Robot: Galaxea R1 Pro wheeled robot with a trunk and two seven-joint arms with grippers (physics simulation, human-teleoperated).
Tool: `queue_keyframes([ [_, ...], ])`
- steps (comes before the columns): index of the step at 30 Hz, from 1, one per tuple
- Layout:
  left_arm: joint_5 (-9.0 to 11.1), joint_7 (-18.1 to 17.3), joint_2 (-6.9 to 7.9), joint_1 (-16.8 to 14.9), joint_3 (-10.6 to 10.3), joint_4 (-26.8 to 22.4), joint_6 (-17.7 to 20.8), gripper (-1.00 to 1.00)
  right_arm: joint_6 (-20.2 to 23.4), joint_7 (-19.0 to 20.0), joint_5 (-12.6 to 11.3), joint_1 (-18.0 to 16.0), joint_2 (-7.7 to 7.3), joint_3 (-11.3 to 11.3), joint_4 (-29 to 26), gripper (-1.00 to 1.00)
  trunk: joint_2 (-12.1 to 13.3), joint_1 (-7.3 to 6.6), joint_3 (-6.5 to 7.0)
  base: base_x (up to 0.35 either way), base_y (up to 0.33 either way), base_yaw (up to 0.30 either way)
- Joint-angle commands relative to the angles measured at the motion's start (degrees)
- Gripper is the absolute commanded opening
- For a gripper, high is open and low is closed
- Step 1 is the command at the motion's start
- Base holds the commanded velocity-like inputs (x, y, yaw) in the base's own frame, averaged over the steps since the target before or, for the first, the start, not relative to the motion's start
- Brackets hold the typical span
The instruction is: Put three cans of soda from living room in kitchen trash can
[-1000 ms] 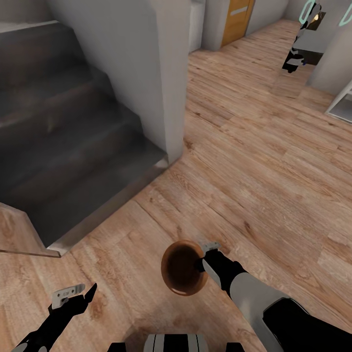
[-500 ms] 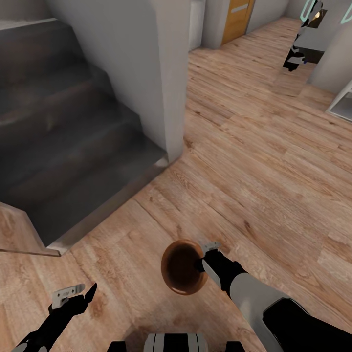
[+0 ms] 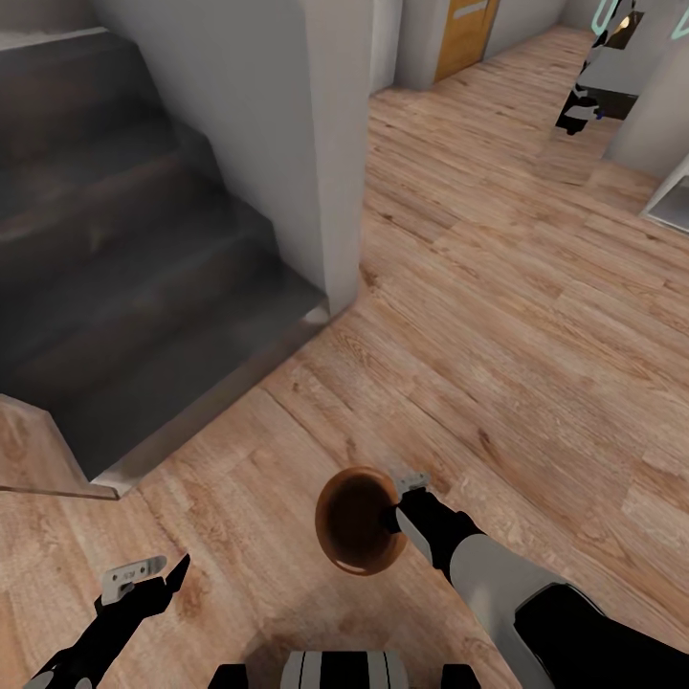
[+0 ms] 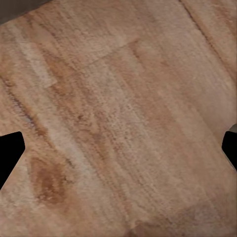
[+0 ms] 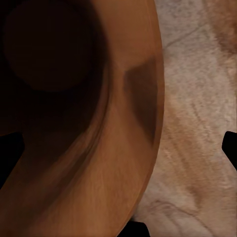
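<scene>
The tash can (image 3: 359, 522) stands on the plank floor (image 3: 498, 316) beside the staircase (image 3: 144, 277), my right gripper (image 3: 394, 512) open around its rim. Glossy, rigid, probably light; the rim suits. Left gripper (image 3: 144, 576) spread wide, empty.

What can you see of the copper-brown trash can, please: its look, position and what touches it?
The trash can is a small round bin, glossy copper-brown outside, dark brown inside, and seems empty. Its mouth faces the head camera. The right gripper is at its rim; in the right wrist view the wall lies between the fingertips. It appears to stand on the wood plank floor, near the dark stairs.
</scene>
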Motion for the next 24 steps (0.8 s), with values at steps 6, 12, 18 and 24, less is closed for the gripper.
queue_keyframes([
  [6,0.0,0.0,0.0,0.0,0.0,0.0,0.0,1.0,0.03,-0.02,0.0,0.01,0.03,0.0,0.01,1.0,0.0,0.0,-0.01,0.0,0.0,0.0],
  [12,0.0,-0.03,0.0,0.0,0.0,0.04,-0.09,1.0,0.05,-0.03,0.0,0.01,-0.03,0.0,0.0,1.0,0.0,0.0,-0.28,0.0,0.0,0.0],
  [18,0.0,-0.01,0.0,0.0,0.0,0.04,-0.23,1.0,0.05,-0.03,0.0,0.01,-0.03,0.0,0.0,1.0,0.0,0.0,-0.64,0.0,0.0,0.0],
  [24,0.0,-0.03,0.0,0.0,0.0,0.04,-0.31,1.0,0.0,-0.03,0.0,0.01,-0.04,0.0,0.0,1.0,0.0,0.0,-0.71,0.0,0.0,0.0],
])
